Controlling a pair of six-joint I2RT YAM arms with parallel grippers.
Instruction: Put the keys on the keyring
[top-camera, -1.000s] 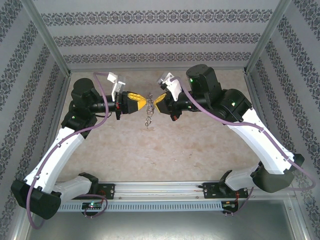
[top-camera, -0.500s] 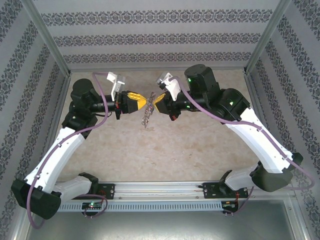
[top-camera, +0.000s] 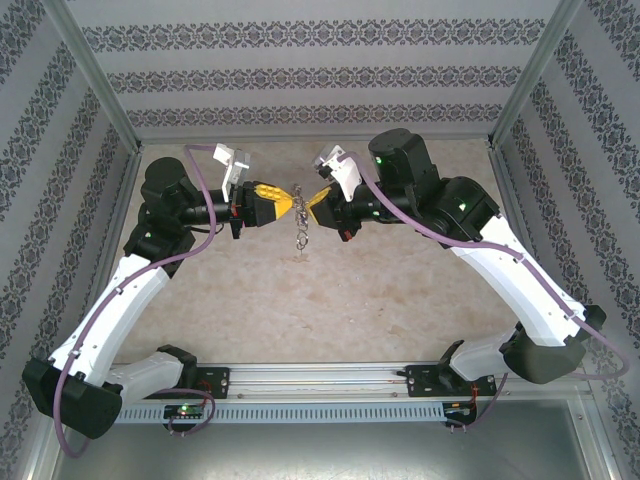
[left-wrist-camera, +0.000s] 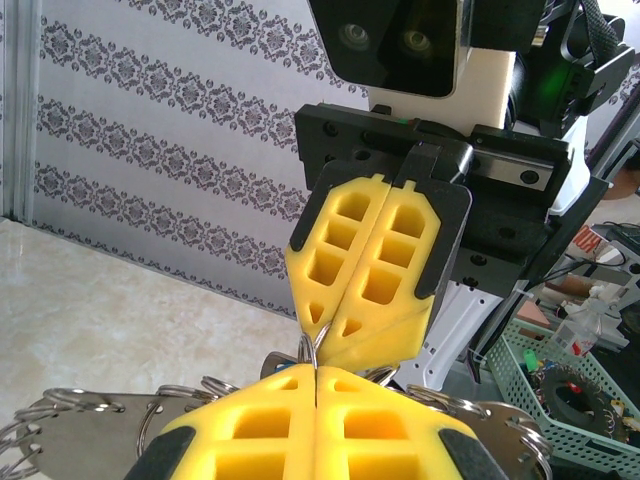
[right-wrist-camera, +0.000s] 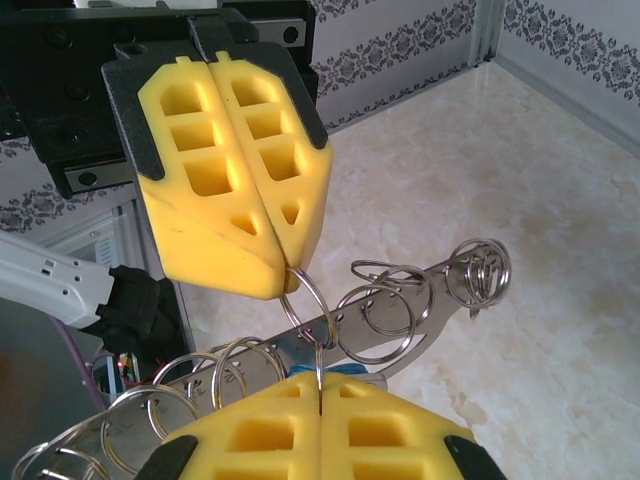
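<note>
The key (right-wrist-camera: 352, 371) shows as a sliver of blue just behind the top of the right gripper (right-wrist-camera: 318, 392). It is so small and so covered that I cannot tell whether its hole has taken the wire.

The keyring (top-camera: 298, 232) hangs in the air over the far middle of the worktop (top-camera: 300, 310), its strung rings dangling below the point where the two grippers meet. One top ring (right-wrist-camera: 284, 303) spans the gap between them. The left gripper (right-wrist-camera: 283, 268), pressed together, pinches its upper edge. The right gripper, likewise pressed together, has the lower edge running into its seam; whether it nips the key as well I cannot tell.

By my reading the work is at the threading itself. Ring and key sit together, raised off the worktop, but nothing shows the key hanging free on the ring. What is left is to work the key fully round the wire, then let go.
</note>
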